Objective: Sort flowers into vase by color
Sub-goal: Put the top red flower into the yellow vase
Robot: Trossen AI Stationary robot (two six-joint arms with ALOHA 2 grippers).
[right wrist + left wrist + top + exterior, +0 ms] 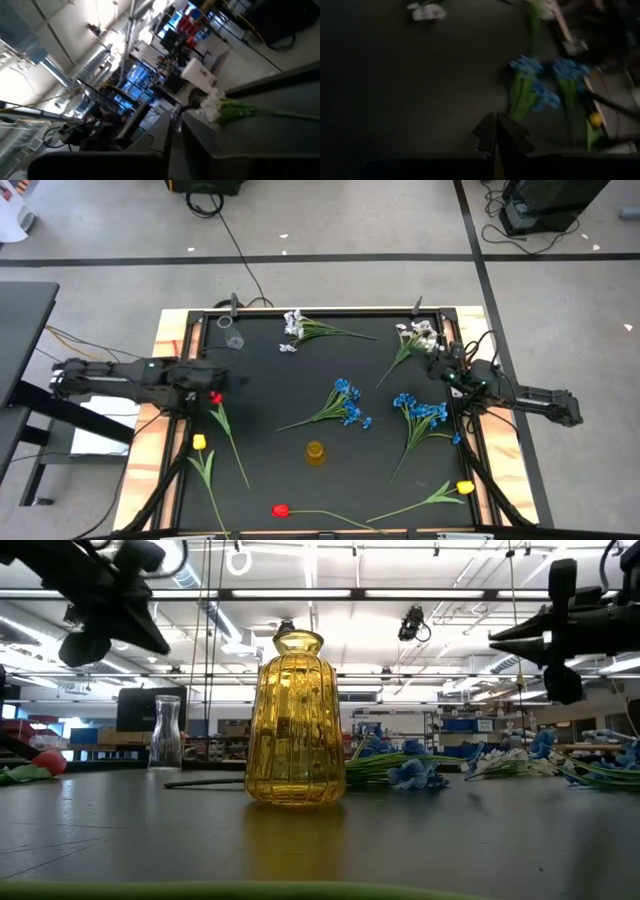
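Red tulip (216, 397) beside left fingers (487, 132)

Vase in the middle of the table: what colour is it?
Yellow ribbed glass vase; the low view shows it best.

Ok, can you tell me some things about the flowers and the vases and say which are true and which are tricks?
1. The yellow vase stands upright with no flowers in it. True.
2. Both red tulips are in the clear vase. False: the clear vase is empty; one red tulip lies near the table's front edge.
3. The left hand is shut. True.
4. All blue flowers are in one bunch. False: two blue sprays lie apart.
5. White flowers lie on the table. True.
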